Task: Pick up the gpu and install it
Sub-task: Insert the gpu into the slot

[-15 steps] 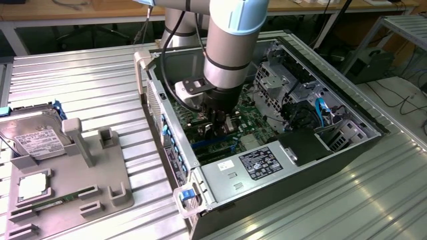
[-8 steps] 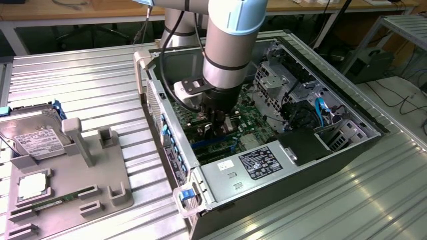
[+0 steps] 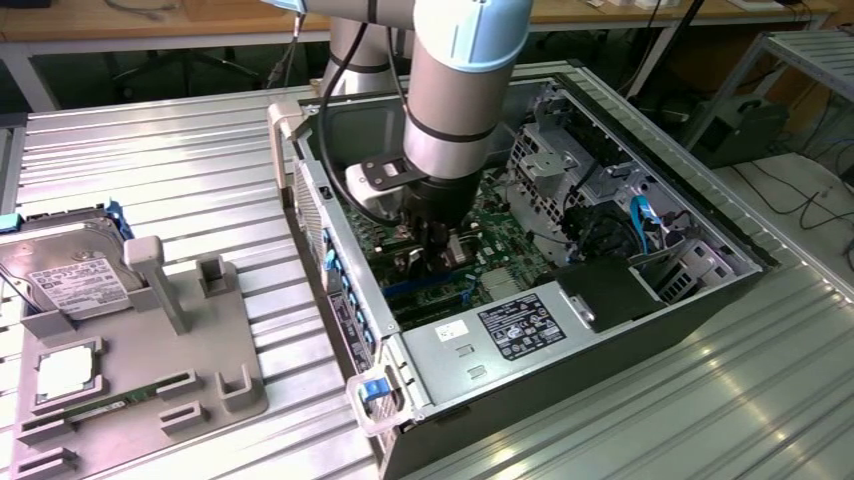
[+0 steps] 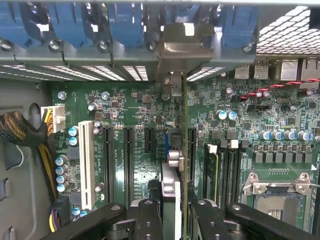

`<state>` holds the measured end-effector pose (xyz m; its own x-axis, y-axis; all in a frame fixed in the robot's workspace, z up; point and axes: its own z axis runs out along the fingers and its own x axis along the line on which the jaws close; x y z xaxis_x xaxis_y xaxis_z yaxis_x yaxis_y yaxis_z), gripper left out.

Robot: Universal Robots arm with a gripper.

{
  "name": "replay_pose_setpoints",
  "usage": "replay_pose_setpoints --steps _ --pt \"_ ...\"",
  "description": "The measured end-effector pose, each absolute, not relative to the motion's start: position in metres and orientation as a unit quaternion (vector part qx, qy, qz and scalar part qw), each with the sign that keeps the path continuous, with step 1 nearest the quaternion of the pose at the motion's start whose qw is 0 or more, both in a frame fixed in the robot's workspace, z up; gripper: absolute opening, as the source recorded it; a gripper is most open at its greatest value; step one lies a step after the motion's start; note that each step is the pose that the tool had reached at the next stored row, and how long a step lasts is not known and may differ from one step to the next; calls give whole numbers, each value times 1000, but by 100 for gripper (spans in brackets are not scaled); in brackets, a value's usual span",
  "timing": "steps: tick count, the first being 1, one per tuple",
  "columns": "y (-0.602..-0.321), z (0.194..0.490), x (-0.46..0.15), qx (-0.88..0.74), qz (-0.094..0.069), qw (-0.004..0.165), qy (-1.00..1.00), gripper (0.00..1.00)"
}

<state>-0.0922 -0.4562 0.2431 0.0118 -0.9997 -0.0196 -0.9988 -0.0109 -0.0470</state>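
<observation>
The gpu (image 4: 183, 130) appears edge-on in the wrist view, a thin green card standing upright over the motherboard (image 4: 135, 100). Its silver end bracket (image 4: 180, 47) reaches the rear slot openings of the case. My gripper (image 4: 177, 212) is shut on the card, with one black finger (image 4: 150, 220) on each side. The card stands between the black expansion slots (image 4: 129, 165); I cannot tell whether its edge is in a slot. In the exterior view my gripper (image 3: 434, 240) reaches down inside the open computer case (image 3: 667, 190), just above the board.
A grey fixture (image 3: 200, 340) on the exterior view's left holds a silver hard drive (image 3: 74, 280) and a narrow memory stick (image 3: 100, 410). Inside the case lie the power supply (image 3: 514, 330), a braided cable bundle (image 4: 20, 135), the CPU socket (image 4: 275, 195) and blue slot latches (image 4: 70, 22).
</observation>
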Motion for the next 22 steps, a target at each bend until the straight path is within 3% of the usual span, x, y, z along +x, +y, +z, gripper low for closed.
replay_pose_setpoints --steps 22 --pt "-457 243 -93 -711 -10 24 703 28"
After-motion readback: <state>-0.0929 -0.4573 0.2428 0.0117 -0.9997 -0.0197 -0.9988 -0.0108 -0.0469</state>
